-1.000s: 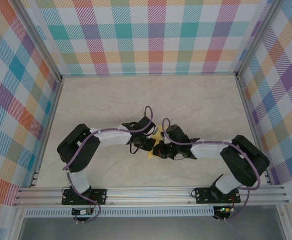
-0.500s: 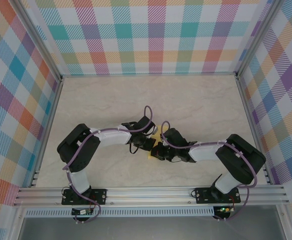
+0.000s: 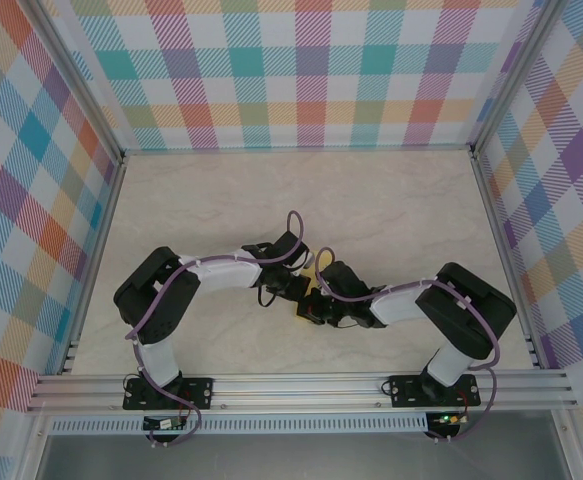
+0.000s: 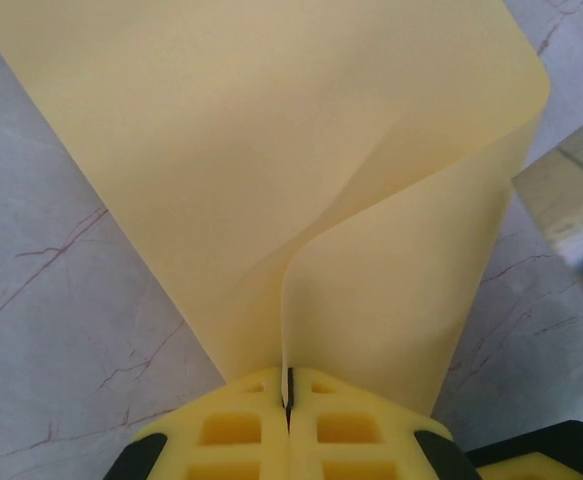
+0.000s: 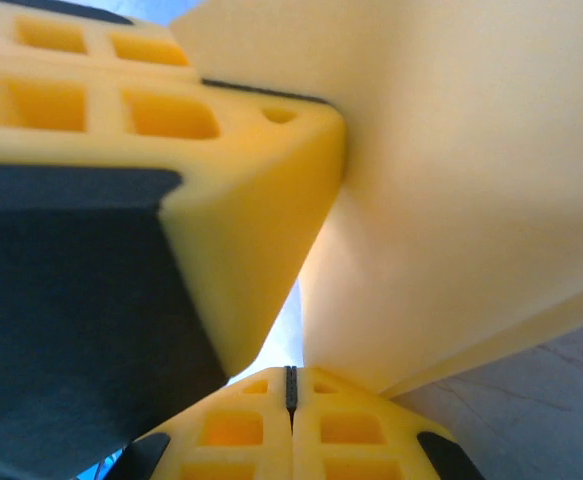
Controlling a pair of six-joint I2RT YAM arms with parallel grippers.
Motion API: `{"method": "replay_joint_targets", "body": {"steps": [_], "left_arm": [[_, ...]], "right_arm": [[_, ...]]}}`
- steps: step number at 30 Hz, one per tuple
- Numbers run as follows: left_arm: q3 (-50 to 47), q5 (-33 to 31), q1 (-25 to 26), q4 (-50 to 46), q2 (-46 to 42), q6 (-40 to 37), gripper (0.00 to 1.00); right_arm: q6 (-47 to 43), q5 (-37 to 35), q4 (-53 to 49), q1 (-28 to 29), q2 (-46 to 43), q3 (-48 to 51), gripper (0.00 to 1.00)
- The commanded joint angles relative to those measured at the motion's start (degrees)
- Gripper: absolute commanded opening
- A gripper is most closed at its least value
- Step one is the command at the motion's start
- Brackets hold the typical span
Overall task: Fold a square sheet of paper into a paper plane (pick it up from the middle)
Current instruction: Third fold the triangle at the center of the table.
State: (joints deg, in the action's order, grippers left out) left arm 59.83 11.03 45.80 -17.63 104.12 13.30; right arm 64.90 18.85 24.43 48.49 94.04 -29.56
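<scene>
The bright-yellow sheet of paper (image 4: 301, 150) is lifted off the table, bent into two curved flaps that meet at a crease. My left gripper (image 4: 288, 395) is shut on the sheet at that crease, with its edge running down between the jaws. From above, both grippers meet at the table's middle, the left gripper (image 3: 301, 292) touching the right gripper (image 3: 317, 301), and only slivers of the paper (image 3: 302, 311) show. My right gripper (image 5: 291, 385) is shut with nothing seen between its jaws. The paper (image 5: 471, 200) lies against its right fingertip, and the left gripper's yellow finger (image 5: 251, 230) is close on its left.
The marble tabletop (image 3: 391, 210) stretches out behind and beside the arms. Checked walls and aluminium posts (image 3: 491, 190) close it in, with a rail (image 3: 291, 385) along the near edge. A blurred grey block (image 4: 571, 205) stands just right of the paper.
The right arm has swung left and pushed its gripper in against the left gripper, covering more of the paper. The left arm has barely moved.
</scene>
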Motion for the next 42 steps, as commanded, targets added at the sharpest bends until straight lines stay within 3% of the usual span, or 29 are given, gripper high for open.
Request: {"method": "replay_joint_targets", "body": {"steps": [1,9,19,30,42], "left_arm": [[-1.8,-0.2,0.1,-0.6,3.9,0.5,0.01],[-1.6,-0.3,0.1,-1.2,3.6,0.0,0.01],[-1.4,-0.6,0.1,-1.2,3.8,0.1,0.01],[-1.8,-0.1,0.1,-0.9,3.9,0.1,0.01],[-1.8,0.0,0.1,-1.4,3.4,-0.2,0.02]], "right_arm": [[0.0,-1.2,1.7,0.5,0.3,0.5,0.00],[-0.1,-1.2,-1.3,0.5,1.7,2.2,0.01],[-2.5,-1.9,-4.7,-1.1,-7.0,1.9,0.02],[-3.3,1.4,-1.0,-6.1,-4.2,0.9,0.02],[-3.4,3.4,-0.5,-7.4,-2.8,-0.3,0.02]]}}
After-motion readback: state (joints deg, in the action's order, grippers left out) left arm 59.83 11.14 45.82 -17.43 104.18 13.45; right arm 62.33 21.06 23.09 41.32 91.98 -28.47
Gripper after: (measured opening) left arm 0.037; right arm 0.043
